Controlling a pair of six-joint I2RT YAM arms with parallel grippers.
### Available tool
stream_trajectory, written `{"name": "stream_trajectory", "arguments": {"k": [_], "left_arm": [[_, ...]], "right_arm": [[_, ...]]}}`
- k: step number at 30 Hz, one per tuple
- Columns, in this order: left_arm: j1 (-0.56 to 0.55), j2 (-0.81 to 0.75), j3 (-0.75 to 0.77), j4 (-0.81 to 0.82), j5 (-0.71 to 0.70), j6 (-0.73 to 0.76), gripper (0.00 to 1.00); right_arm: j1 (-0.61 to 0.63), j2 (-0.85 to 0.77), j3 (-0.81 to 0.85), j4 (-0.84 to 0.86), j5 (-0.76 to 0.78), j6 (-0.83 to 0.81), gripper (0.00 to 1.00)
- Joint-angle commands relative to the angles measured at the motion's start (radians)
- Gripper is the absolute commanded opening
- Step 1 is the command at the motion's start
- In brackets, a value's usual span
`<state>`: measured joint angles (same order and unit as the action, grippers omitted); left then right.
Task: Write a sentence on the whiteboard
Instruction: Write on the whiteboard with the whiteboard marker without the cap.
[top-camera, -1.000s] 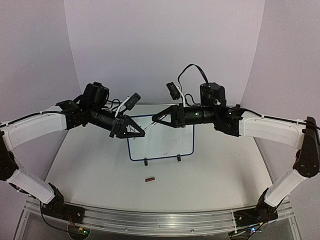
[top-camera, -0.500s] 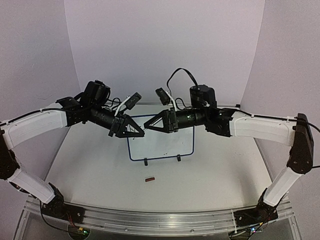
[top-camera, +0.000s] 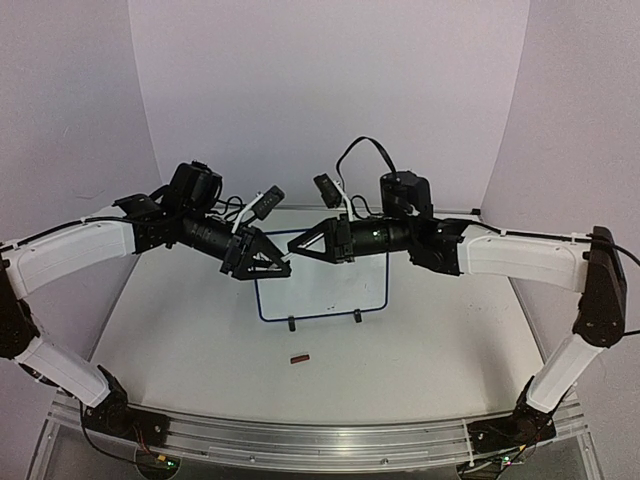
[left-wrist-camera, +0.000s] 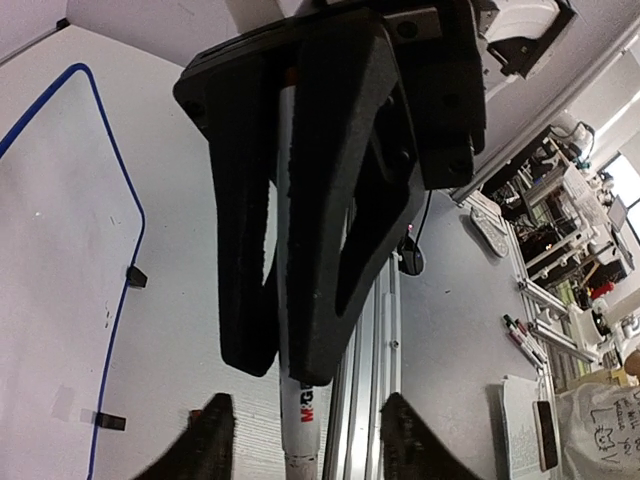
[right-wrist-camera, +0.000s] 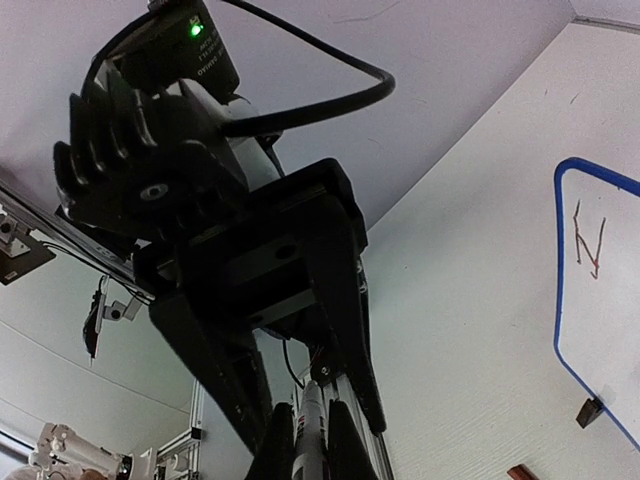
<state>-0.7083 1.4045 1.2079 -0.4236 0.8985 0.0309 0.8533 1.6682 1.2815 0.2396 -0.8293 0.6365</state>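
Whiteboard (top-camera: 330, 290) below both pincers looks light and glossy, so I'd brace its frame; right pincer (right-wrist-camera: 308, 445) clenches the marker (right-wrist-camera: 312, 405), left pincer (left-wrist-camera: 305, 445) stands released.

On one table (top-camera: 440, 340): two arms (top-camera: 70, 255) (top-camera: 530, 260), a left gripper (top-camera: 283, 268) and a right gripper (top-camera: 303, 250), one marker (left-wrist-camera: 303, 405), one whiteboard (top-camera: 330, 290) with two feet (top-camera: 291, 323) (top-camera: 357, 317), and one dark-red scrap (top-camera: 299, 358) at its 6 o'clock.
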Motion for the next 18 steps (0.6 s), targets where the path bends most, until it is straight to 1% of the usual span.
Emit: {"name": "stream_trajectory", "arguments": {"k": [1,3,5,10,15,18], "left_arm": [[0.003,-0.070,0.033,0.002,-0.150,0.028,0.66],[0.025,-0.101,0.040,-0.015,-0.203,0.041,0.74],[0.066,-0.121,0.047,-0.030,-0.231,0.043,0.78],[0.213,-0.114,0.040,-0.046,-0.243,0.032,0.80],[0.266,-0.046,0.013,-0.001,-0.278,0.010,0.80],[0.281,0.016,0.000,0.028,-0.295,0.007,0.80]], "right_arm": [[0.003,-0.073,-0.041,0.035,0.136,-0.039,0.00],[0.004,-0.106,-0.058,-0.015,0.214,-0.082,0.00],[0.004,-0.140,-0.074,-0.070,0.302,-0.126,0.00],[0.031,-0.184,-0.106,-0.153,0.517,-0.198,0.00],[0.067,-0.155,-0.102,-0.156,0.655,-0.210,0.00],[0.087,-0.126,-0.096,-0.138,0.695,-0.210,0.00]]}}
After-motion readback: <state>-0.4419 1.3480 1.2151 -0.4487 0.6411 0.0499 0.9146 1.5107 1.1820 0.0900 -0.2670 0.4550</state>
